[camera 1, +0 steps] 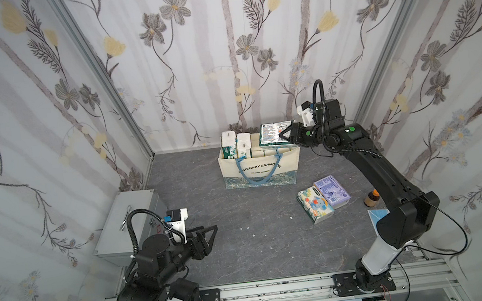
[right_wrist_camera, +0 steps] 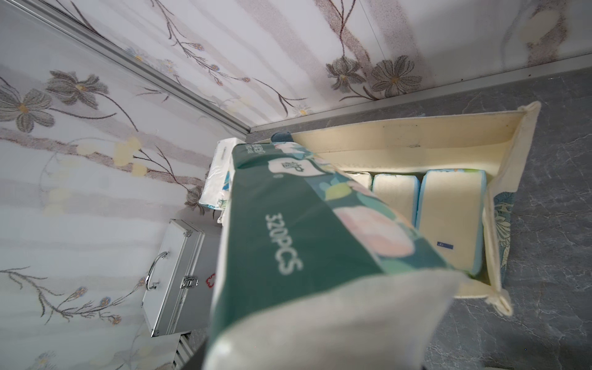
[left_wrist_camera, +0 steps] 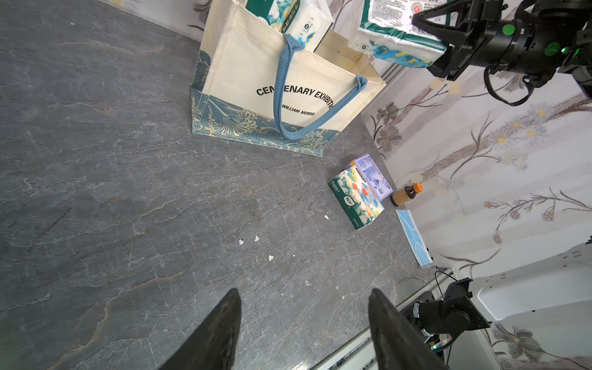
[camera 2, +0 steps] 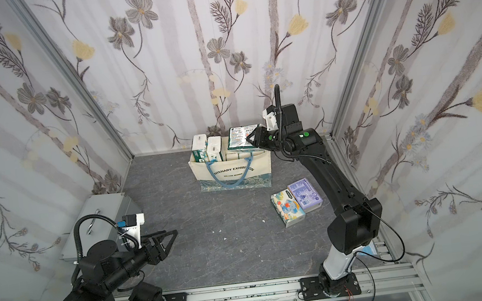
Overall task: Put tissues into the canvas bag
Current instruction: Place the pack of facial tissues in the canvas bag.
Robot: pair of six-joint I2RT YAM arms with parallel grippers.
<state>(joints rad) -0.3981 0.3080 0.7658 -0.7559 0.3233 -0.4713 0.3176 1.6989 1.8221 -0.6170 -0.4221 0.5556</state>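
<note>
- Case of silver metal sat at the far left, lid down, no part of my job.
- My left gripper hung over bare table beside the case, fingers spread wide with nothing between them.
- The canvas bag stood upright at the back middle, mouth open. Two packs stood on end at its left side, poking above the rim, and others lay in a row lower down.
- A green pack hung over the right part of the bag's mouth, above the rim. As far as I could tell it was clear of the rim.
- My right gripper had it pinched by one short end.
- I judged these packs light and soft, with slick film. Held by the end, one could droop or slip, so a grip across the narrow sides near the middle looked safer.
- An elephant pack and a lavender pack lay touching on the table right of the bag, not yet packed.
- A brown bottle and a blue packet sat furthest right, to be left alone.
</note>
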